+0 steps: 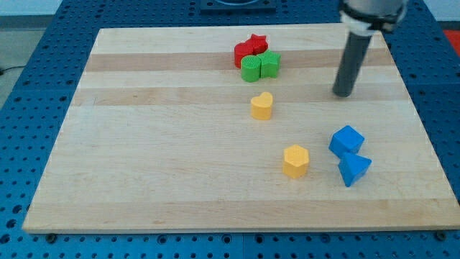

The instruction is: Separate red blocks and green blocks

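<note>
Two red blocks sit together near the view's top centre: a red star-like block and a rounder red block to its left. Two green blocks touch them just below: one green block on the left and another green block on the right. All four form one tight cluster. My tip rests on the board to the right of this cluster, about a hundred pixels from the nearest green block, touching no block.
A yellow heart-like block lies below the cluster. A yellow hexagonal block lies lower. A blue cube and a blue triangular block sit at the lower right. The wooden board lies on a blue perforated table.
</note>
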Controlling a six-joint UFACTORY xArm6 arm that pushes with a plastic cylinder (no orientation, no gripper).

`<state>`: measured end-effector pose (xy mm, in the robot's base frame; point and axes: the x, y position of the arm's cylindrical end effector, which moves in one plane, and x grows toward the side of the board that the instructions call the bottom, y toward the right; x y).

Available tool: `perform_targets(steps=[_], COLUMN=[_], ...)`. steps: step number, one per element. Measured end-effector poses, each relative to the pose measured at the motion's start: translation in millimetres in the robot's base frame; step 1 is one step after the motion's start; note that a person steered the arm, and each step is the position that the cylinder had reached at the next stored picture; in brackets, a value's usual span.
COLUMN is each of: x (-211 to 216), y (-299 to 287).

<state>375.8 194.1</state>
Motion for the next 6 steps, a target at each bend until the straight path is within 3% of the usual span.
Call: perform_targets(steps=[2, 3, 5, 6], x=[-69.1, -91.7, -79.2, -71.9], y=[-6.1, -38.9, -227.9, -228.6])
